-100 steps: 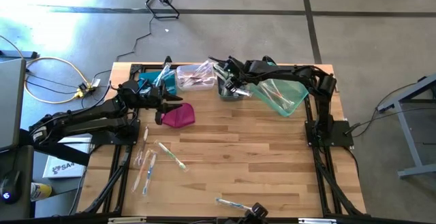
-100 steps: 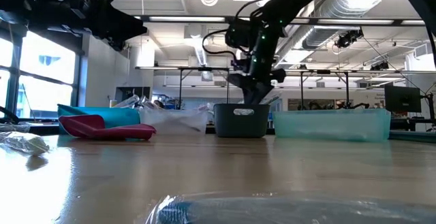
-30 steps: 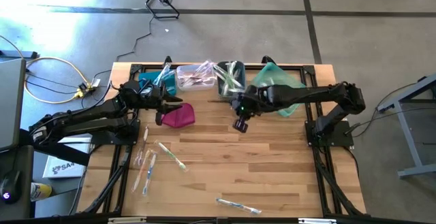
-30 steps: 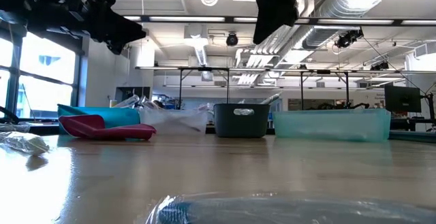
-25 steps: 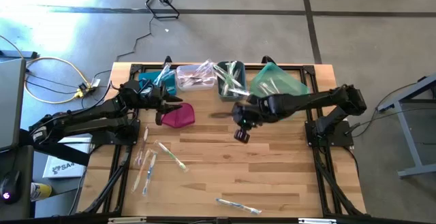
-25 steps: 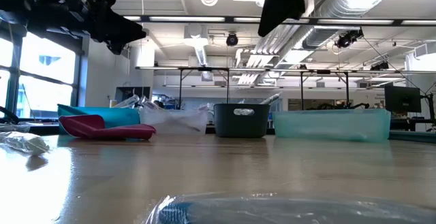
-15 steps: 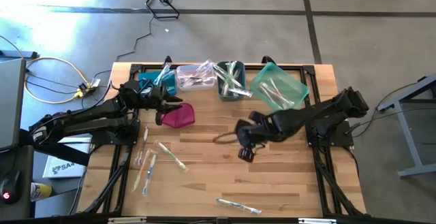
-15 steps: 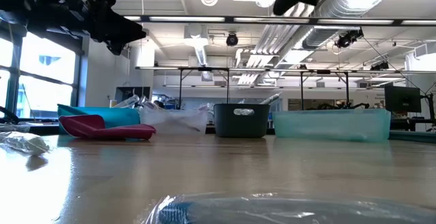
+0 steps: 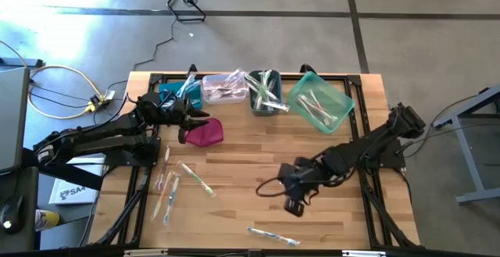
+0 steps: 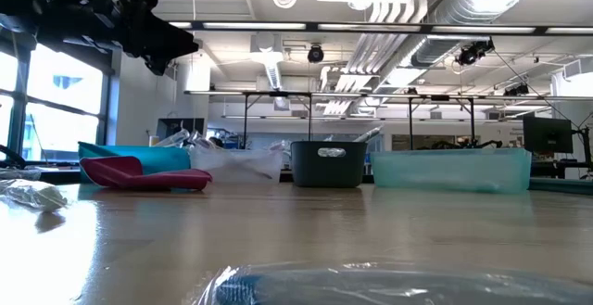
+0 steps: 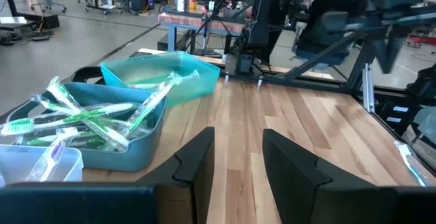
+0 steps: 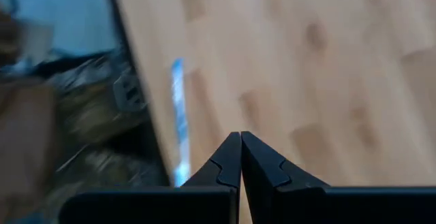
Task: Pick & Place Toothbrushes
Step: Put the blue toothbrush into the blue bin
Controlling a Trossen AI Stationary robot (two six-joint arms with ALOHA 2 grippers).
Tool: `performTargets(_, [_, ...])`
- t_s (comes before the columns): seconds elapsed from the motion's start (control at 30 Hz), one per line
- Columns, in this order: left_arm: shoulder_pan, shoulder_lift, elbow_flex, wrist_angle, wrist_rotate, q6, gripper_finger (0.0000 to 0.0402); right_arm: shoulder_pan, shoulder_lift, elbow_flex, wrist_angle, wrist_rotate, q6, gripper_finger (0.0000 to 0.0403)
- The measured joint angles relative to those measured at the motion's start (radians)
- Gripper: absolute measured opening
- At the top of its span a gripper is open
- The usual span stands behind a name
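Several toothbrushes (image 9: 166,188) lie loose on the table's left side, one more (image 9: 197,178) beside them. A blue wrapped one (image 9: 272,236) lies flat near the front edge and also shows in the right wrist view (image 12: 178,112). More fill the grey bin (image 9: 266,93) and the teal bin (image 9: 319,105). My right gripper (image 9: 294,205) hangs shut and empty above the table's middle, slanting down, short of the front toothbrush. My left gripper (image 9: 195,124) stays open and level at the far left above a magenta pouch (image 9: 206,133), with nothing between its fingers (image 11: 197,159).
A blue bin (image 9: 172,94) and a clear bin (image 9: 225,87) stand along the far edge beside the grey and teal ones. Bare wood lies between the bins and the front toothbrush. In the low view a wrapped toothbrush (image 10: 371,285) lies close to the camera.
My right gripper has swung from beside the grey bin toward the table's near edge, closing empty and rolling as it went. In the low view it has passed out of the picture's top. The toothbrushes have not moved.
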Motion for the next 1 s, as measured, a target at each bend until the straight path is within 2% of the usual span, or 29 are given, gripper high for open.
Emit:
performTargets(0.13, [0.000,0.000,0.000,0.000,0.000,0.000,0.0122,0.047,0.003,0.000,0.039,-0.055,0.063,0.0003])
performTargets(0.47, [0.000,0.000,0.000,0.000,0.004,0.000,0.0122,0.158,0.061,0.000,0.304,0.017,0.097,0.0003])
performTargets(0.73, [0.000,0.000,0.000,0.004,0.003,0.000,0.0122,0.217,0.097,0.000,0.430,0.180,0.143,0.0003])
performTargets(1.0, [0.000,0.000,0.000,0.009,0.000,-0.001,0.0122,0.206,0.124,0.006,0.502,0.166,0.134,0.0003])
